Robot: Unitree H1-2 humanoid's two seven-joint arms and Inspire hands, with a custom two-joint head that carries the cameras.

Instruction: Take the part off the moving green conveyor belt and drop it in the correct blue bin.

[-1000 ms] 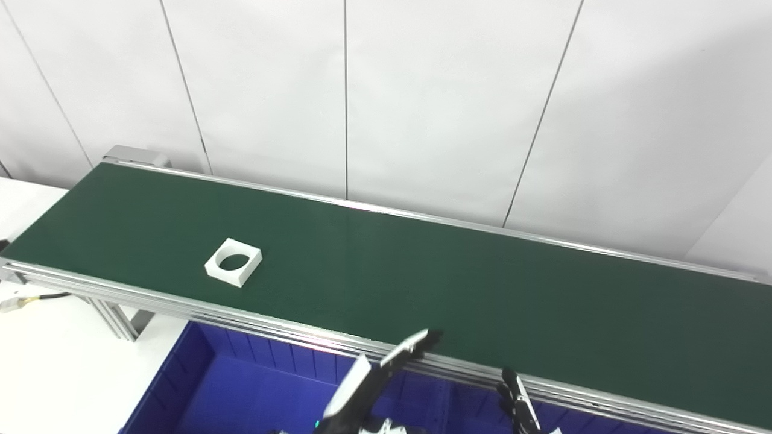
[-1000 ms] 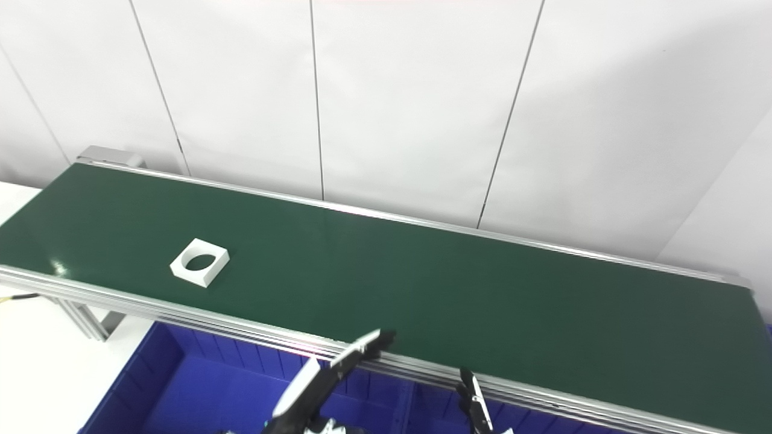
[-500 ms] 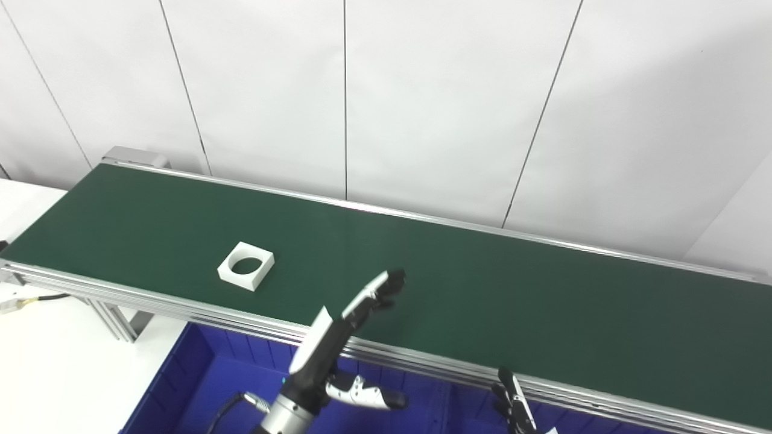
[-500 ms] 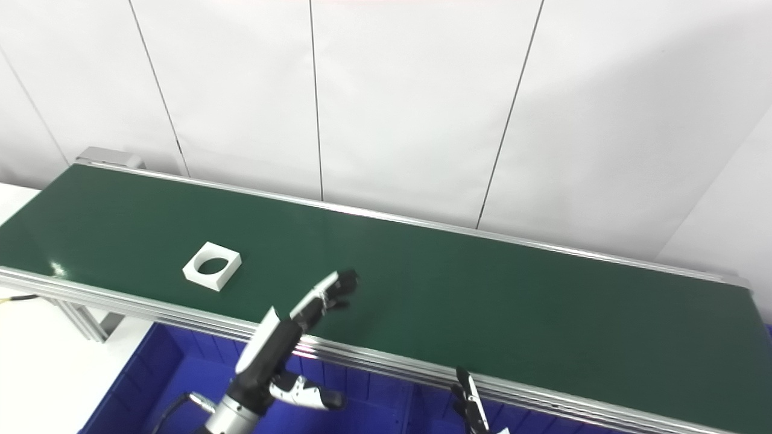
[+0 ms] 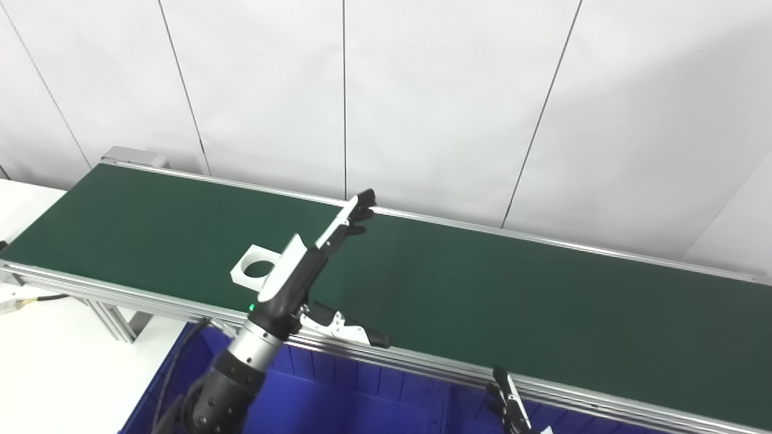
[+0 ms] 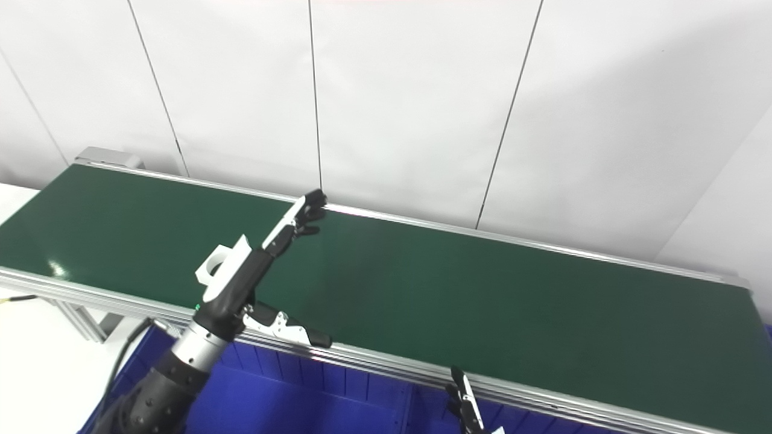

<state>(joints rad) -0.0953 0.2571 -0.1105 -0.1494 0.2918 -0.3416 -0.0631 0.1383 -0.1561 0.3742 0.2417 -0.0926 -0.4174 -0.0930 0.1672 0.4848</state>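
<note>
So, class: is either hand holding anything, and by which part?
Nothing is held. The left hand is open above the white square part; the right hand holds nothing.

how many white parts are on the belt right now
1. The white square part with a round hole lies on the green conveyor belt toward its left end, partly hidden behind the left robot hand.

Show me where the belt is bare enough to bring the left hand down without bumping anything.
The green belt is bare from the left hand rightward to its far end, between the two aluminium rails. Its far-left stretch is bare too. It is crowded only around the white square part, which the left hand partly hides. The right hand sits low over the blue bin.
</note>
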